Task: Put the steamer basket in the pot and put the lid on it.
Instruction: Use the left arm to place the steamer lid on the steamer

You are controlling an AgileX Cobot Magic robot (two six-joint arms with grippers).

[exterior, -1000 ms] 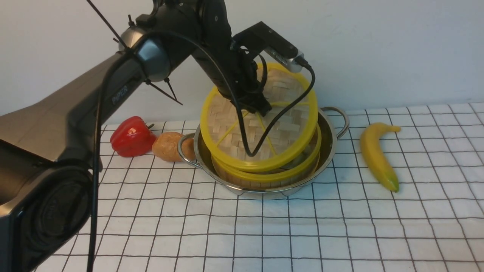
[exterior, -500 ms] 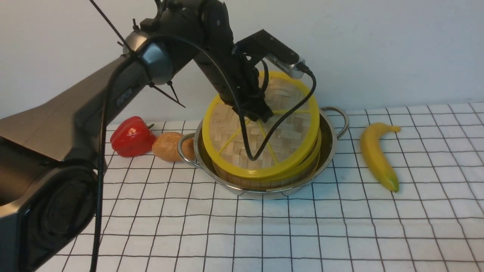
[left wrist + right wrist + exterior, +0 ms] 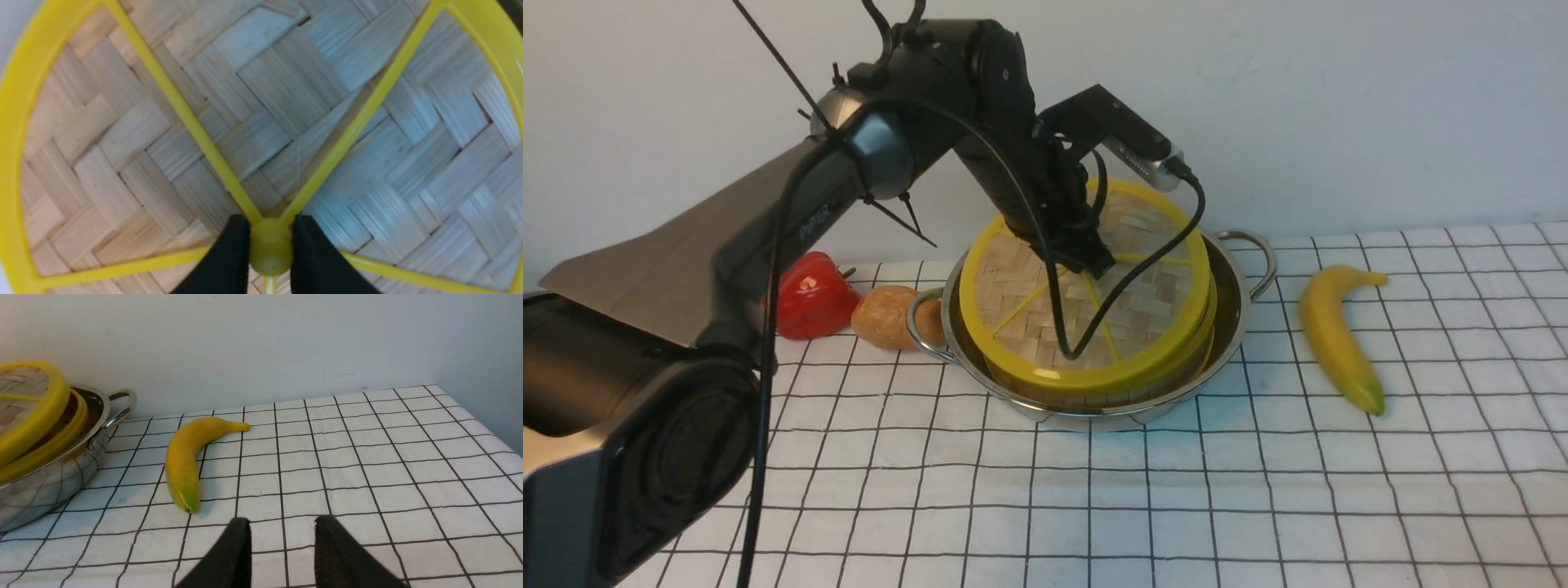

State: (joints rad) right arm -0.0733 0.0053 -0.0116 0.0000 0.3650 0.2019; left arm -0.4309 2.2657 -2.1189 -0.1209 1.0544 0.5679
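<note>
front view: the left tool [image 3: 1092, 263] is gripping the centre knob of the lid [image 3: 1086, 327], a flat woven bamboo disc with a thick yellow rim, tilting over the steamer basket [image 3: 1094, 390] sitting inside the shiny steel pot [image 3: 1232, 327] on the grid-patterned table [image 3: 1258, 490].

left wrist view: black fingers [image 3: 229, 261] are clamping the round yellow knob [image 3: 270, 252] where thin spokes are meeting.

right wrist view: the right tool [image 3: 280, 555] is hanging with jaws apart, holding nothing, near a smooth curved banana [image 3: 184, 461].
</note>
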